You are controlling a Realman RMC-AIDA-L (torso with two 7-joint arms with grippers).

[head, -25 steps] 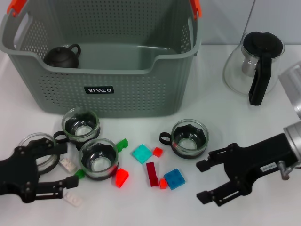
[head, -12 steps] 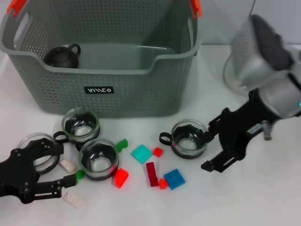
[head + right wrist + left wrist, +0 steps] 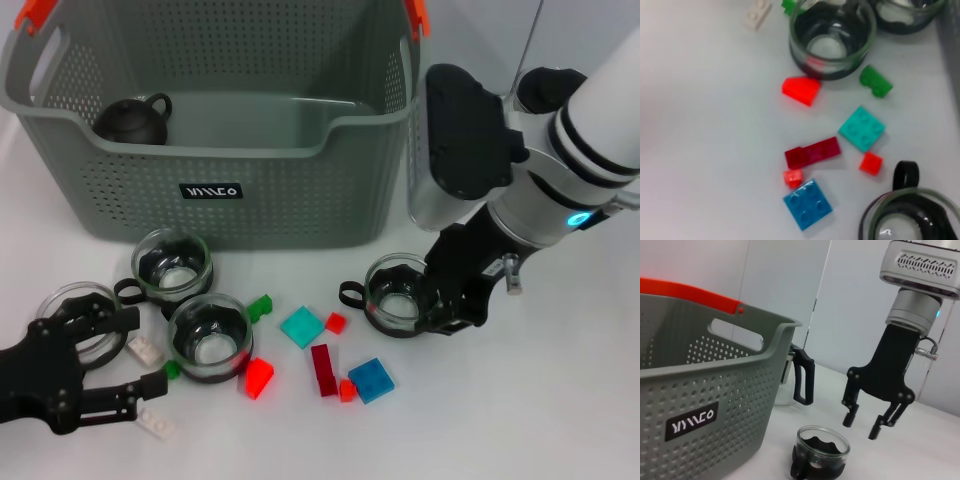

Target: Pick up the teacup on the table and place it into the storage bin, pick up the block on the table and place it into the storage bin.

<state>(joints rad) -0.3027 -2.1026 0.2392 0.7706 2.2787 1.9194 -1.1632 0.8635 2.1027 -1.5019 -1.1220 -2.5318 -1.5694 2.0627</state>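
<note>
A glass teacup (image 3: pixel 398 292) with a black base stands right of the blocks, also seen as teacup (image 3: pixel 822 453) and teacup (image 3: pixel 910 216). My right gripper (image 3: pixel 447 318) hangs open, pointing down just above the cup's right rim; the left wrist view shows this right gripper (image 3: pixel 861 426) with its fingers apart. Loose blocks lie mid-table: teal block (image 3: pixel 301 326), dark red block (image 3: pixel 323 368), blue block (image 3: pixel 371 379), red block (image 3: pixel 258 377). The grey storage bin (image 3: pixel 300 190) stands behind. My left gripper (image 3: pixel 112 360) rests open at the near left.
A black teapot (image 3: pixel 132 118) sits inside the bin. Three more glass cups (image 3: pixel 172 262), (image 3: pixel 210 336), (image 3: pixel 72 312) stand at the left, with white bricks (image 3: pixel 145 350) and green bricks (image 3: pixel 260 305) among them. A glass kettle (image 3: pixel 550 88) stands at the far right behind my right arm.
My right arm swung up from the near right and turned downward, bringing its open gripper over the right-hand teacup. The left gripper barely shifted.
</note>
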